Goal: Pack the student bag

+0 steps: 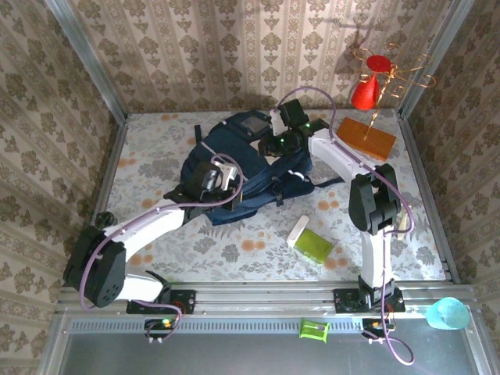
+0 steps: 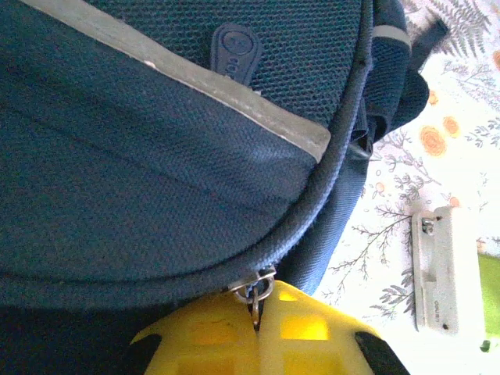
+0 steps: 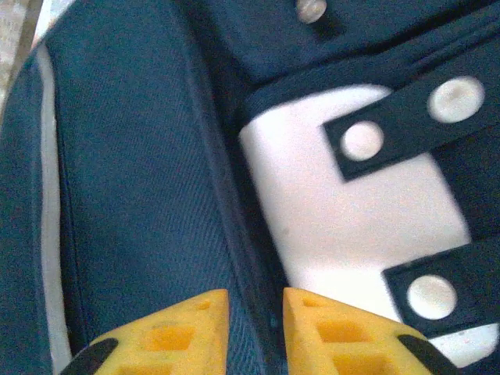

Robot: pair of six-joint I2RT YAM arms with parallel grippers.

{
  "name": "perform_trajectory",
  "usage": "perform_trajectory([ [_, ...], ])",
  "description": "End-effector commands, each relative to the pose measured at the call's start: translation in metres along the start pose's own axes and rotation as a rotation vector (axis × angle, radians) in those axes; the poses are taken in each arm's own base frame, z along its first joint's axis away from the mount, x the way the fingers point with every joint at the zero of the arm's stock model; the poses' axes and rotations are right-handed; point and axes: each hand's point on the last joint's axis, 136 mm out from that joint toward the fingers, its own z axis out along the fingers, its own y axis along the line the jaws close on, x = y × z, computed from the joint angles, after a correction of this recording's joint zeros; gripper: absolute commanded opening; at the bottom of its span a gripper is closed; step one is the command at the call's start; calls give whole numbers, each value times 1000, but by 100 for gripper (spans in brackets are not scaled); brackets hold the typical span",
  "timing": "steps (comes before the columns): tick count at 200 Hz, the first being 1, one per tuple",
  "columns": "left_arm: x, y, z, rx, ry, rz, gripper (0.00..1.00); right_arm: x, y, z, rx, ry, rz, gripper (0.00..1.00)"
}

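Observation:
The student bag [image 1: 242, 164], dark navy fabric, lies in the middle of the floral table. My left gripper [image 1: 221, 176] rests at its near left side. In the left wrist view the yellow fingers [image 2: 211, 336] are shut on the metal zipper pull [image 2: 261, 295] at the bag's [image 2: 156, 187] seam, below a grey stripe [image 2: 234, 98]. My right gripper [image 1: 279, 131] sits on the bag's far right side. In the right wrist view its jaws [image 3: 255, 305] stand apart over a dark seam, next to the white buckle patch [image 3: 351, 226] with its dark snap straps.
A white flat clip [image 1: 298, 230] and a green pad [image 1: 316, 246] lie right of the bag near the front. An orange board [image 1: 366, 139] and a red cone on a wire stand [image 1: 367, 87] sit at the back right. A teal cup [image 1: 447, 312] hangs at the front rail.

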Motion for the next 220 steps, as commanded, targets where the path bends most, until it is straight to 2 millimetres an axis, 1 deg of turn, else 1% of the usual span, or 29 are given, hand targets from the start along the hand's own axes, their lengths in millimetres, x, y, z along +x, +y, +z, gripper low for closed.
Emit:
perform_trajectory([
  [1,-16,-12,4,34,-49,-13,0,-13,-4,-27,51,-136,52,42],
  [3,-16,-12,5,35,-49,-12,0,-12,-1,-29,39,-145,56,44],
  [11,-16,-14,6,37,-52,-9,0,-1,6,-31,-10,-148,89,50],
  [19,-16,-16,7,37,-53,-5,0,8,15,-34,-56,-158,117,59],
  [27,-15,-16,9,38,-51,-1,0,19,20,-35,-72,-159,147,63],
  [41,-12,-17,11,43,-44,0,0,35,28,-32,-98,-159,188,66],
  [51,-9,-18,12,46,-38,1,0,43,37,-29,-137,-154,214,69],
  [70,-6,-18,12,48,-37,3,0,52,50,-19,-191,-151,268,70],
  [82,-4,-18,12,48,-38,3,0,57,49,-10,-201,-148,310,70],
  [101,-1,-17,11,45,-39,6,0,59,52,1,-245,-150,368,64],
  [109,0,-18,10,45,-39,10,0,58,53,4,-263,-153,383,60],
  [118,1,-16,8,34,-37,15,0,58,52,7,-265,-157,398,54],
  [127,3,-14,5,21,-36,21,0,58,47,8,-247,-166,408,46],
  [152,7,-9,-2,-9,-34,48,0,57,26,7,-186,-206,423,16],
  [170,13,-1,-5,-45,-12,70,0,54,9,3,-164,-220,427,2],
  [176,15,4,-6,-66,-6,76,0,54,4,2,-158,-221,427,0],
  [193,19,14,-9,-111,7,100,0,52,-8,-4,-141,-213,405,0],
  [220,19,31,-13,-182,24,134,0,50,-14,-13,-128,-166,309,0],
])
